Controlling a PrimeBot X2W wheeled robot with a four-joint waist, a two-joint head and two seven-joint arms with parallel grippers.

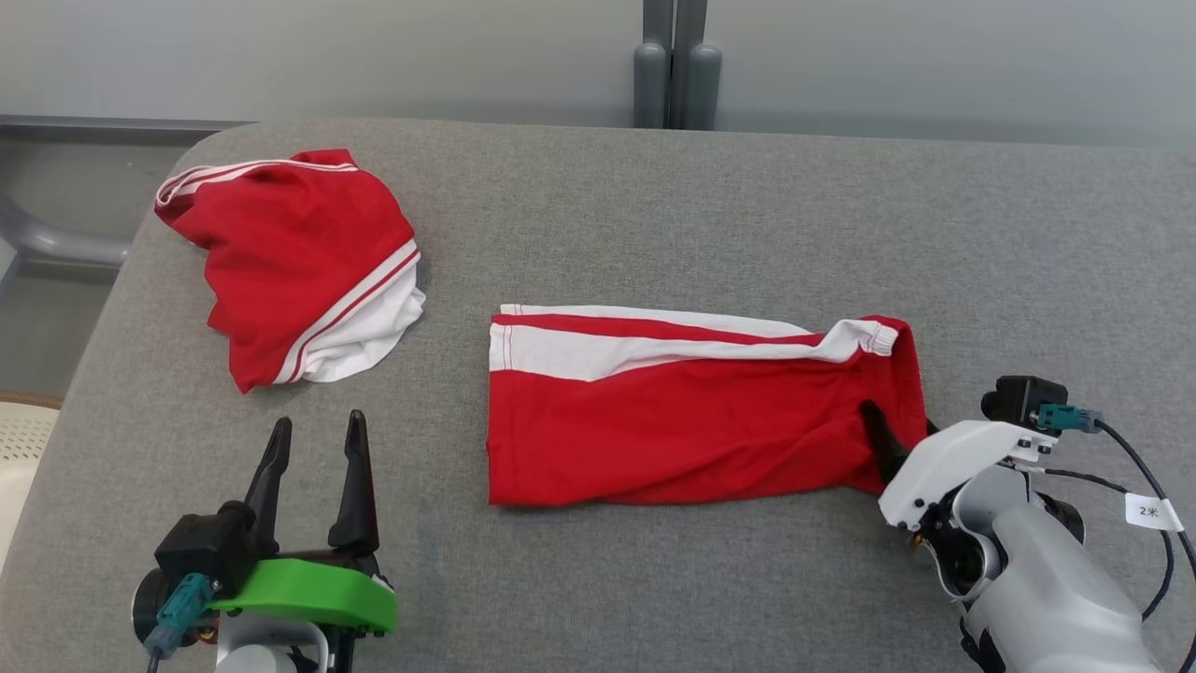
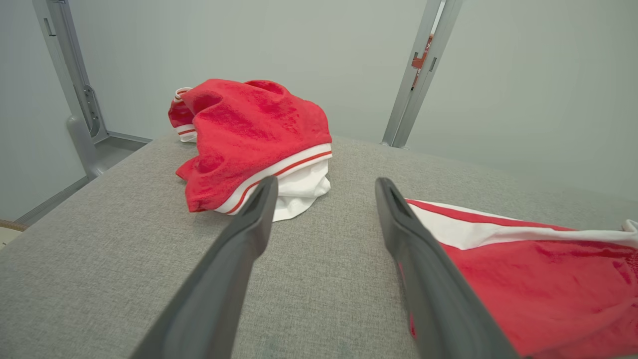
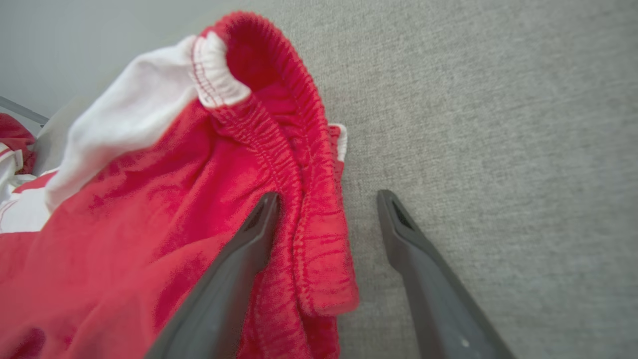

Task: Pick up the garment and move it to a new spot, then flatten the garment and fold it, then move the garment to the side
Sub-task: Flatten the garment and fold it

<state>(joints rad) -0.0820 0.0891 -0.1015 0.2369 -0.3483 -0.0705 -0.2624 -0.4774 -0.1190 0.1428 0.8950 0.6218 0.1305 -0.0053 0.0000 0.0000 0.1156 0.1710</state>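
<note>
Red-and-white cotton shorts (image 1: 673, 421) are lying flat, probably folded once; right gripper (image 3: 327, 197) is straddling their waistband (image 3: 279, 144), jaws wide; side-move pending.

Garment (image 1: 673, 421): red shorts, broad white side stripe (image 1: 635, 350) with thin red line running through it. Lies folded flat on grey desk (image 1: 747, 206), right of centre, long axis left-right. Leg hem at left end, straight-edged. Elastic waistband (image 3: 279, 134) at right end, gathered, slightly raised and curled. Light wrinkles along near edge. Waistband's near corner sits between parted fingers of right gripper (image 3: 327, 195): one finger over red fabric, other over bare desk.
</note>
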